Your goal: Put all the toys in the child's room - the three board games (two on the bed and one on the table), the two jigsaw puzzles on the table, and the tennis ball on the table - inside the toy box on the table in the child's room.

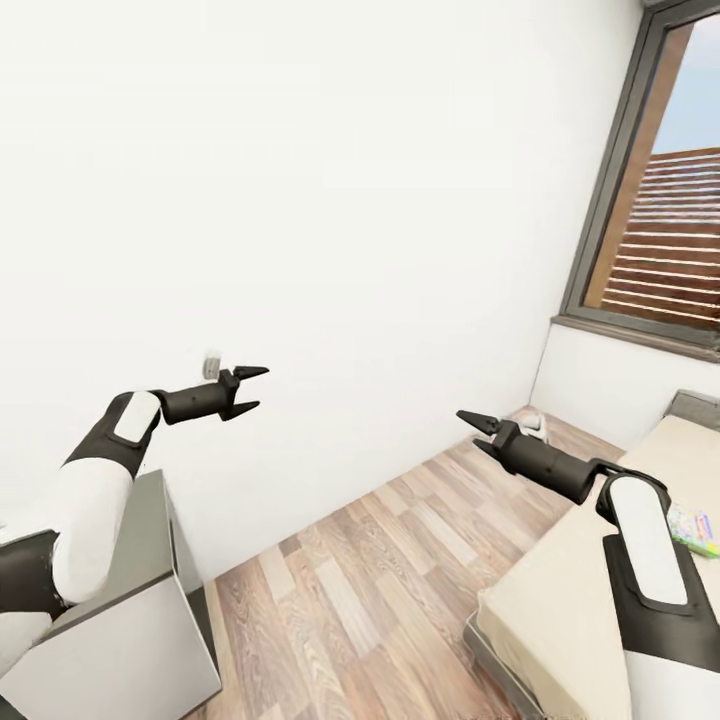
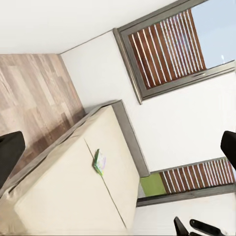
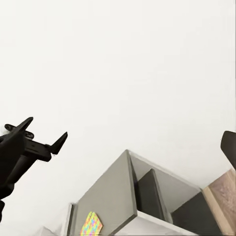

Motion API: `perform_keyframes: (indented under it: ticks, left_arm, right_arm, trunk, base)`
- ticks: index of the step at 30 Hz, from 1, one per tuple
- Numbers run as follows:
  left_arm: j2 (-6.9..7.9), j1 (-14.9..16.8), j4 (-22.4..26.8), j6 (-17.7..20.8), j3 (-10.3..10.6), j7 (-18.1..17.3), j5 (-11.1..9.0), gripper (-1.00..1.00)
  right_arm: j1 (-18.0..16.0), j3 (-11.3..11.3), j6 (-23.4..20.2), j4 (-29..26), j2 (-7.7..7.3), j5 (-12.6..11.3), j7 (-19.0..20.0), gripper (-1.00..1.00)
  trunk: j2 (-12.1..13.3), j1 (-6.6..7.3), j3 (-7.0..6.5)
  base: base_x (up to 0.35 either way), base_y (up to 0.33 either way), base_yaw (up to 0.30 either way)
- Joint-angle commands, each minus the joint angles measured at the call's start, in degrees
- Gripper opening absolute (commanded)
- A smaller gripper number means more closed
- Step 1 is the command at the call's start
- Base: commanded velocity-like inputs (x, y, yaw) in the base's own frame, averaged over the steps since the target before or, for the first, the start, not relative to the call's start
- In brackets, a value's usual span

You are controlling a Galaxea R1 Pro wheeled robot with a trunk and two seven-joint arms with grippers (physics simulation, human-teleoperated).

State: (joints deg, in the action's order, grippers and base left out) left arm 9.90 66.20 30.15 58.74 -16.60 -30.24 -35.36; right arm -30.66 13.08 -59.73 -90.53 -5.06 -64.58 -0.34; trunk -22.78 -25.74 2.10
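Plenty of bare wood floor (image 1: 370,590) between the grey desk (image 1: 130,620) at my 8 o'clock and the bed (image 1: 590,560) at 4. Blank wall ahead, window (image 1: 660,200) at 2. Left gripper (image 1: 250,388) and right gripper (image 1: 478,430): both spread, holding nothing. 1 board game (image 1: 697,530) lies on the bed, a jigsaw puzzle (image 3: 91,223) on the desk.
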Motion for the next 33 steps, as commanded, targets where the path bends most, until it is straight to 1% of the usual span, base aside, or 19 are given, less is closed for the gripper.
perform_keyframes:
  ticks: [1, 3, 4, 6, 8, 10, 12, 13, 16, 19, 22, 24, 25, 26, 28, 30, 31, 32, 33]
  left_arm:
    - [-0.23, -0.22, -0.01, 0.15, -0.17, -0.39, 0.42, 1.00]
    - [-0.83, -1.37, -0.01, -0.99, 0.58, -0.39, 0.42, 1.00]
    - [-0.90, -1.70, -0.01, -1.39, 0.85, -0.40, 0.41, 1.00]
    - [-1.09, -3.11, -0.01, -3.15, 2.03, -0.42, 0.39, 1.00]
    - [-1.16, -3.84, -0.04, -3.99, 2.64, -0.42, 0.41, 1.00]
    - [-1.24, -5.07, -0.15, -5.37, 3.42, -0.37, 0.44, 1.00]
    - [-1.40, -6.44, -0.21, -7.12, 4.12, -0.31, 0.45, 1.00]
    - [-1.53, -7.32, -0.23, -8.51, 4.78, -0.21, 0.46, 1.00]
    - [-1.76, -8.63, -0.25, -10.66, 6.21, 0.07, 0.50, 1.00]
    - [-1.99, -10.29, -0.28, -13.03, 8.85, 0.35, 1.09, 1.00]
    - [-2.16, -11.51, -0.59, -15.90, 11.01, 0.73, 1.67, 1.00]
    - [-2.32, -12.40, -1.85, -19.17, 12.72, 2.31, 2.23, 1.00]
    - [-2.37, -12.56, -2.34, -19.91, 13.04, 2.97, 2.36, 1.00]
    - [-2.59, -12.83, -3.51, -21.31, 13.54, 4.55, 2.56, 1.00]
    - [-2.93, -12.99, -4.87, -22.74, 13.93, 6.32, 2.73, 1.00]
    - [-3.85, -13.20, -7.69, -26.17, 14.43, 9.64, 2.94, 1.00]
    - [-4.04, -13.25, -8.42, -27.11, 14.51, 10.32, 2.97, 1.00]
    - [-4.30, -13.35, -9.96, -28.94, 14.65, 11.35, 3.04, 1.00]
    - [-4.38, -13.41, -10.75, -29.81, 14.70, 11.72, 3.10, 1.00]
  right_arm:
    - [0.45, 0.06, -0.27, 0.00, -0.04, -0.11, 0.34, 1.00]
    - [2.63, 0.14, -0.27, 0.00, -0.19, -0.01, 1.53, 1.00]
    - [3.23, 0.15, -0.27, 0.00, -0.22, 0.06, 1.73, 1.00]
    - [5.97, 0.17, -0.27, 0.00, -0.32, 0.30, 2.21, 1.00]
    - [7.42, 0.18, -0.27, 0.00, -0.36, 0.41, 2.32, 1.00]
    - [9.72, 0.29, -0.27, 0.00, -0.67, 0.53, 2.43, 1.00]
    - [11.99, 0.41, -0.11, 0.00, -1.35, 0.72, 2.48, 1.00]
    - [13.40, 0.44, 0.69, 0.00, -2.06, 0.97, 2.52, 1.00]
    - [15.36, 0.43, 3.07, -0.03, -3.47, 1.46, 2.60, 1.00]
    - [17.76, 0.17, 5.93, -0.06, -5.22, 1.77, 2.99, 1.00]
    - [19.65, 0.03, 7.60, -0.08, -6.05, 1.89, 3.87, 1.00]
    - [21.39, -0.08, 9.45, -0.12, -6.43, 2.43, 5.41, 1.00]
    - [21.87, -0.10, 9.95, -0.15, -6.48, 2.72, 5.99, 1.00]
    - [23.02, -0.12, 11.00, -0.27, -6.55, 3.37, 7.62, 1.00]
    - [24.38, -0.14, 12.26, -0.39, -6.61, 4.12, 9.97, 1.00]
    - [27.20, -0.15, 15.81, -0.53, -6.68, 6.36, 16.40, 1.00]
    - [27.80, -0.15, 16.84, -0.54, -6.68, 7.14, 18.33, 1.00]
    - [28.79, -0.16, 18.95, -0.57, -6.70, 9.05, 22.48, 1.00]
    - [29.16, -0.16, 19.95, -0.58, -6.70, 10.15, 24.64, 1.00]
  trunk:
    - [-0.14, -0.04, 0.07]
    - [-0.14, -0.04, -0.04]
    - [-0.14, -0.04, -0.10]
    - [-0.14, -0.04, -0.21]
    - [-0.14, -0.04, -0.33]
    - [-0.14, -0.04, -0.45]
    - [-0.14, -0.04, -0.56]
    - [-0.14, -0.04, -0.62]
    - [-0.14, -0.04, -0.80]
    - [-0.14, -0.04, -0.97]
    - [-0.14, -0.04, -1.15]
    - [-0.14, -0.04, -1.27]
    - [-0.14, -0.04, -1.34]
    - [-0.14, -0.04, -1.40]
    - [-0.14, -0.04, -1.54]
    - [-0.14, -0.04, -1.67]
    - [-0.14, -0.04, -1.73]
    - [-0.14, -0.04, -1.79]
    - [-0.14, -0.04, -1.85]
  base:
    - [0.000, 0.000, -0.251]
    - [0.000, 0.000, -0.250]
    - [0.000, 0.000, -0.250]
    - [0.000, 0.000, -0.249]
    - [0.000, 0.000, -0.248]
    - [0.000, 0.000, -0.248]
    - [0.000, 0.000, -0.247]
    - [0.000, 0.000, -0.246]
    - [0.000, 0.000, -0.246]
    - [0.000, 0.000, -0.246]
    - [0.000, 0.000, -0.245]
    - [0.000, 0.000, -0.237]
    - [0.000, 0.000, -0.229]
    - [0.000, 0.000, -0.223]
    - [0.000, 0.000, -0.220]
    - [0.000, 0.000, -0.203]
    - [0.000, 0.000, -0.184]
    - [0.000, 0.000, -0.162]
    - [0.000, 0.000, -0.151]
